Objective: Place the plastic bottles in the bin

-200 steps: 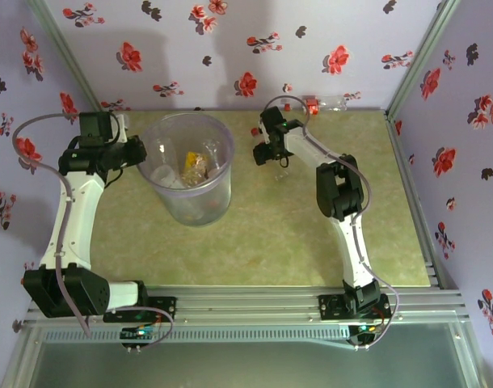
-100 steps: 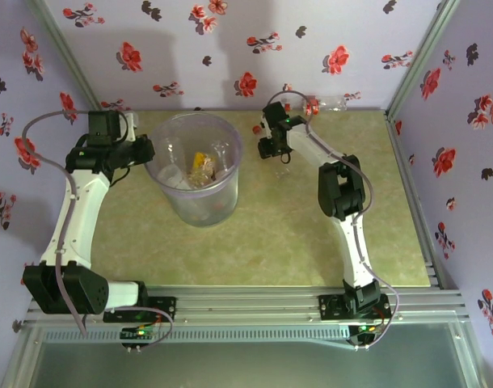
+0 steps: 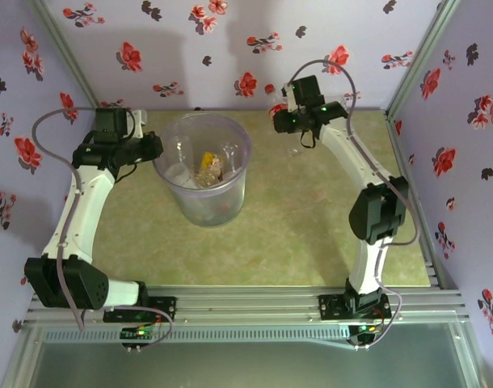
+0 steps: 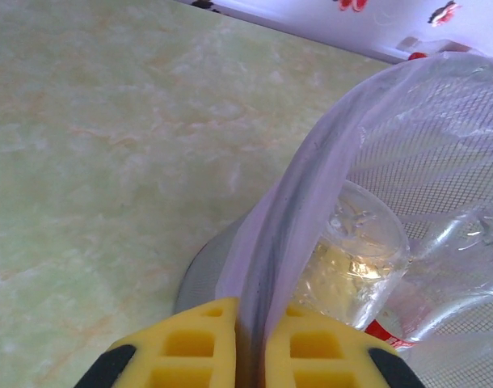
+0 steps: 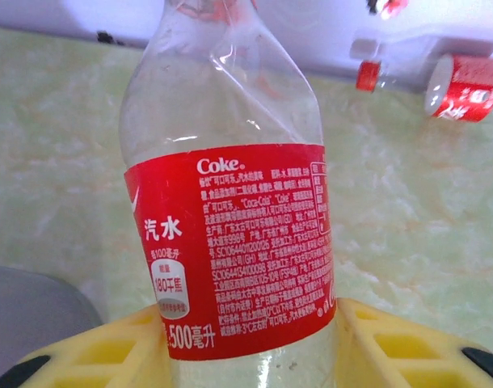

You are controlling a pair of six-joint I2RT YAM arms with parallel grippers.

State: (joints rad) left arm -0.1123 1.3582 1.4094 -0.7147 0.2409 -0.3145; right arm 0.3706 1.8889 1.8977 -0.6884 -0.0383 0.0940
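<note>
From above, the right gripper has risen off the table within the last second; the left gripper pinches the rim of the bin. Left wrist: yellow pads clamp the bin's wall. Right wrist: the jaws have just closed on a Coke bottle, so carrying it over to the bin looks next.

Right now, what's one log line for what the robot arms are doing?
left gripper: shut on bin rim | right gripper: shut on Coke bottle | stage: Coke bottle not yet in bin
</note>
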